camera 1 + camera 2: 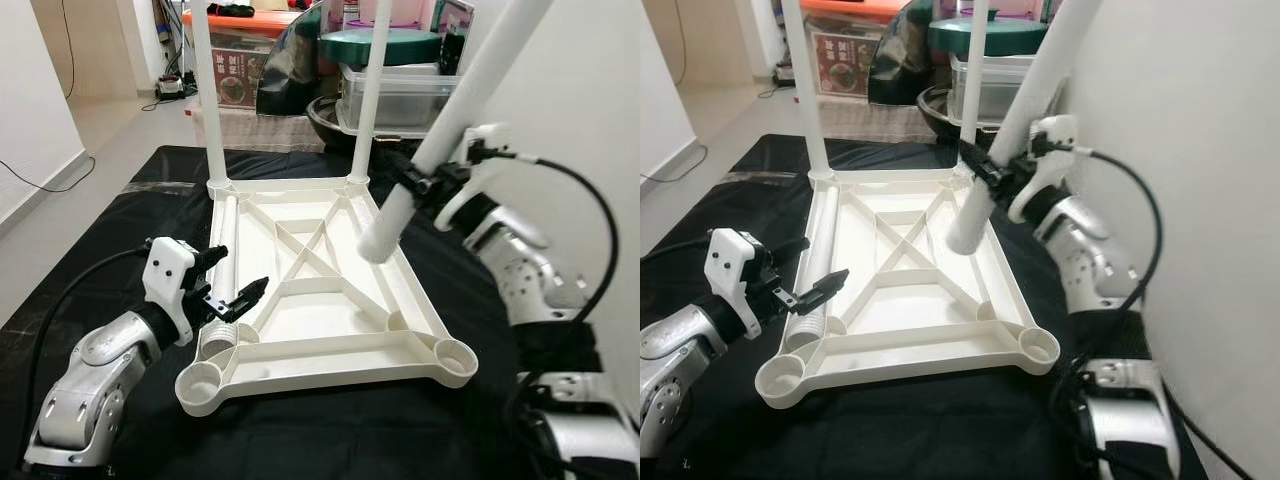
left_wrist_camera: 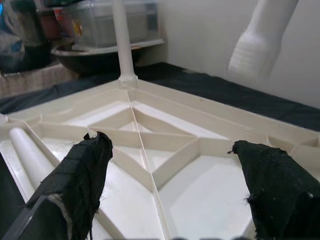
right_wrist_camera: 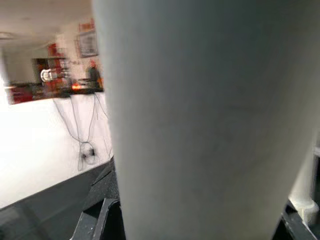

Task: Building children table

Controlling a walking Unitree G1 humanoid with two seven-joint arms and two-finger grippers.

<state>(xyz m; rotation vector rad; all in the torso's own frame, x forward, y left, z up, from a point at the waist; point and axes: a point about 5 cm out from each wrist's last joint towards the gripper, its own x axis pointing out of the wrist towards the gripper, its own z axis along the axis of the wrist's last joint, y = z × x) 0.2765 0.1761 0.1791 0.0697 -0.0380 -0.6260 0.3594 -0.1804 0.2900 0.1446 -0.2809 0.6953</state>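
White plastic ribbed tabletop [image 1: 330, 300] lies upside down on black cloth, X-bracing up. Two white tubular legs [image 1: 205, 95] stand upright in the far corner sockets. Third white leg [image 1: 440, 130] held tilted above its right edge; fourth leg [image 1: 222, 290] lies flat along its left edge.

My rig: two jointed silver metal arms, white plastic wrist housings, looping black cables; left hand [image 1: 232, 285] and right hand [image 1: 990, 172], long black fingers.
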